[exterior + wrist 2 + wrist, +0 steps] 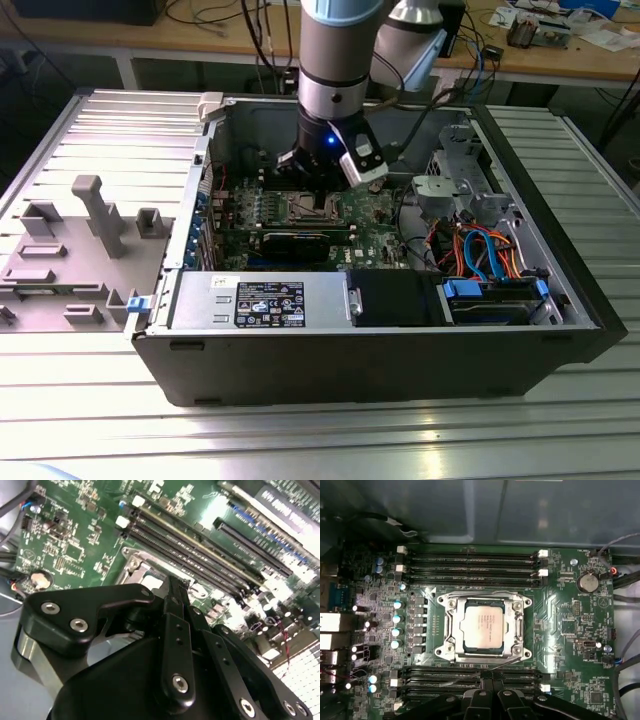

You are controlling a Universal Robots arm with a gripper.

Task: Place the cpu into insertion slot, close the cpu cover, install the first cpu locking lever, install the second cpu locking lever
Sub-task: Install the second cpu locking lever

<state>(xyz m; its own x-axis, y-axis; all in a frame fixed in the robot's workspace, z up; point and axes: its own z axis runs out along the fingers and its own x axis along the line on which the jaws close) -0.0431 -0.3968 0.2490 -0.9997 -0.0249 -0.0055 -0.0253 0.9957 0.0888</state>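
Observation:
The cpu [482, 625], with its pale silver top, lies in the insertion slot [441, 601] at the middle of the green board. The silvery cpu cover [451, 630] lies flat over it, framing the chip through its window. A thin wire locking lever [462, 679] runs slanted along one side of the socket, passing by my fingertips. My gripper [490, 680] hovers just beside that side of the socket, its black fingers [175, 630] pressed together and shut. In the exterior view my gripper [318, 188] reaches down into the open computer case above the socket [312, 208].
Long black memory slots [470, 562] flank the socket on two sides. A round coin battery [587, 582] sits further off on the board. The case walls [190, 200], a power supply [255, 300] and a drive cage with blue and orange cables [490, 255] surround the board. A grey fixture tray [70, 250] lies outside, at the exterior view's left.

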